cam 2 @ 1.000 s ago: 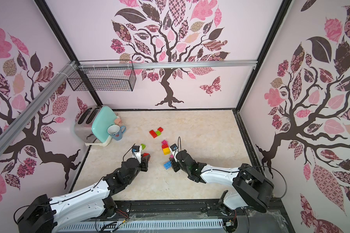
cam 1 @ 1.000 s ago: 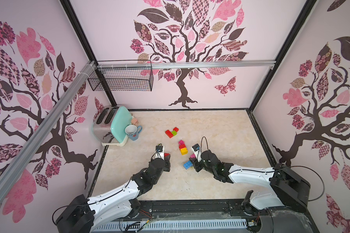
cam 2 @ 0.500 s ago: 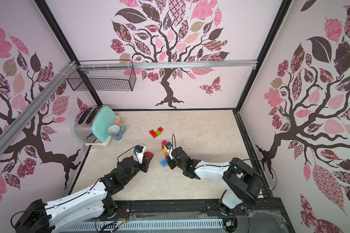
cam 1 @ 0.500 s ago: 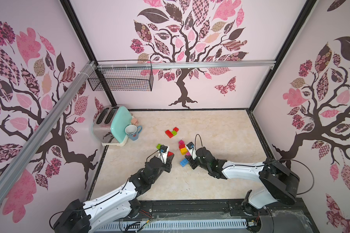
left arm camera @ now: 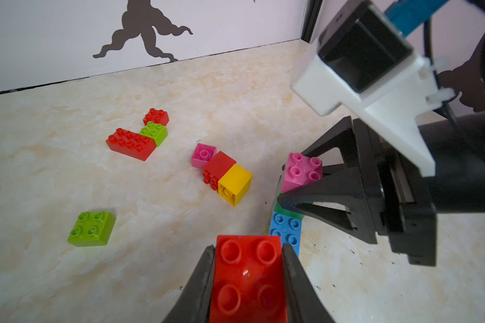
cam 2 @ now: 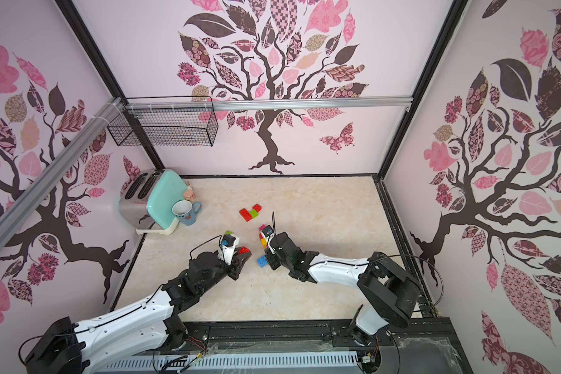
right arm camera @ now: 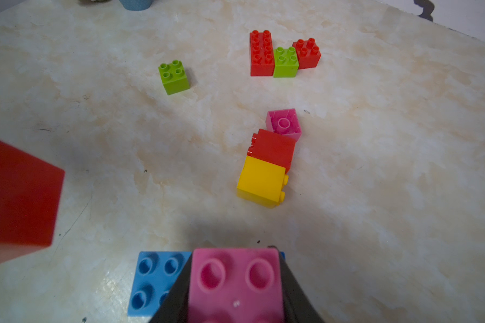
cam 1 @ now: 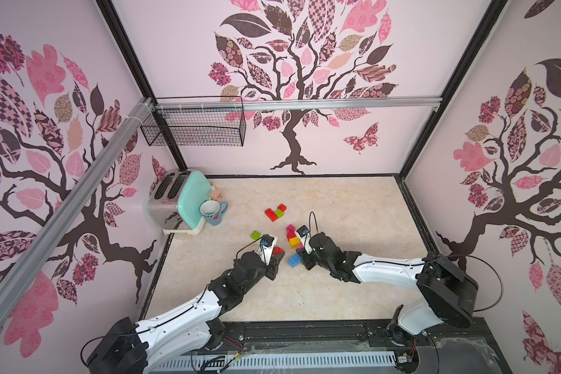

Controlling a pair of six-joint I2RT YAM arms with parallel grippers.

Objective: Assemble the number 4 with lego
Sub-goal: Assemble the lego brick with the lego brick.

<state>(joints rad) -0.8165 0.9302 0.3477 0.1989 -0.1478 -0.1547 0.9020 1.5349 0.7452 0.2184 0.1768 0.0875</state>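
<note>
1. Top views both show a toaster [cam 1: 178, 200] just left of a mug [cam 1: 212, 212] on the pale counter [cam 1: 337, 200]; every place below is counted from that mug.
2. Right of the mug and nearer the robot, a lone green brick [cam 1: 256, 234] sits studs up, apart from the rest.
3. Further right and nearer still, the left tool [left arm camera: 248, 249] is clamped tight on a red brick [left arm camera: 248, 279], one finger against each of two opposite sides.
4. Level with the mug and about as far right, a red-green-red cluster [cam 1: 275, 212] lies flat, its three bricks touching.
5. Right again, a little nearer the robot than the mug, a tipped row [cam 1: 291, 235] of pink, red and yellow bricks lies touching, none resting on its base.
6. Farthest right of the mug, the right tool [right arm camera: 235, 261] is closed on a pink brick [right arm camera: 235, 288], fingers on both flanks, studs up. A blue brick [right arm camera: 154, 279] juts out beneath it, with darker green between them in the left wrist view.
</note>
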